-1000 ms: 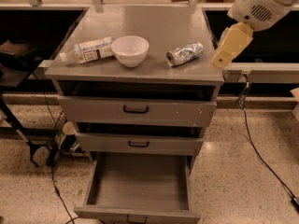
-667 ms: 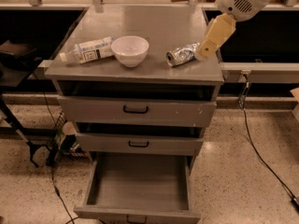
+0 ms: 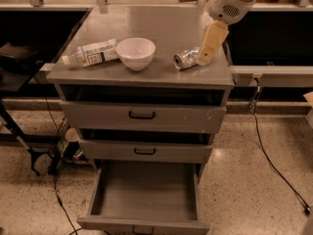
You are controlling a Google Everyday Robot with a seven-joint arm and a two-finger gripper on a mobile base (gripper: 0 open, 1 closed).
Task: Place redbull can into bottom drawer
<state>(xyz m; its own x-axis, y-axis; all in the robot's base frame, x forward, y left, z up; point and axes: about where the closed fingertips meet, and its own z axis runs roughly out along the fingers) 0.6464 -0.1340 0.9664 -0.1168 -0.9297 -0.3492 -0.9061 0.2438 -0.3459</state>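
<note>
The redbull can lies on its side on the grey cabinet top, right of the bowl, its round dark-rimmed end facing the front left. My gripper hangs from the white arm at the upper right and reaches down toward the can's right end, still well above it. The bottom drawer is pulled wide open below, its flat grey floor bare.
A white bowl stands in the middle of the cabinet top. A white plastic bottle with a label lies on its side to the left. Two shallower drawers above are slightly ajar. Cables run over the floor on both sides.
My arm has swung left and down from beyond the cabinet's right edge, bringing the gripper above the can's right end. The can, bowl and bottle have not moved.
</note>
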